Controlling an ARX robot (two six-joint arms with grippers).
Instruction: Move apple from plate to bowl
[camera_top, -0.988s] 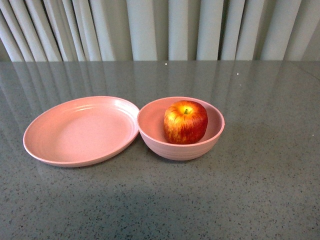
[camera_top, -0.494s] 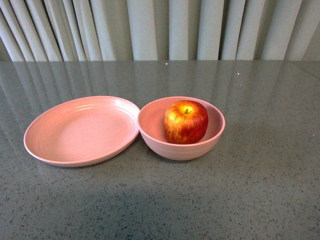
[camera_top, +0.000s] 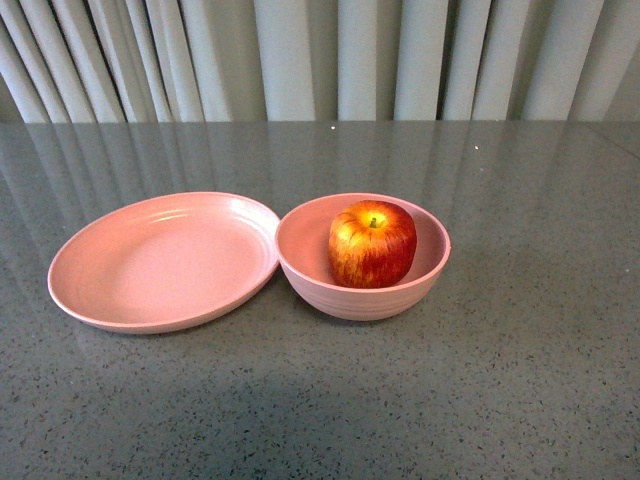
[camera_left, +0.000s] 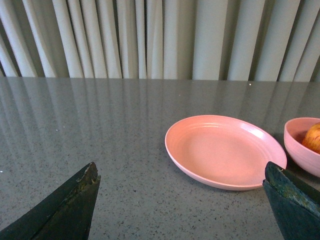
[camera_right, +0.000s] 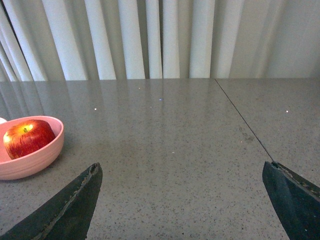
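On the left of the grey speckled table (camera_top: 520, 400), the plate (camera_top: 165, 262) is lying flat and holding nothing. Its right rim is touching, or all but touching, the bowl (camera_top: 362, 257), which is sitting just right of it near the middle of the table. The apple (camera_top: 372, 243) is resting upright inside the bowl, stem up, its yellow top showing above the rim. Behind the table, pale pleated curtains (camera_top: 320, 60) are hanging across the full width.

No arm is showing in the front view. In the left wrist view, the left hand (camera_left: 182, 200) is standing released, its two dark fingertips (camera_left: 65, 207) spread wide apart with only bare table between them; the plate is lying beyond. In the right wrist view, the right hand (camera_right: 187, 202) is likewise standing released, fingertips (camera_right: 295, 197) well apart and grasping nothing, with the bowl and apple off to one side.
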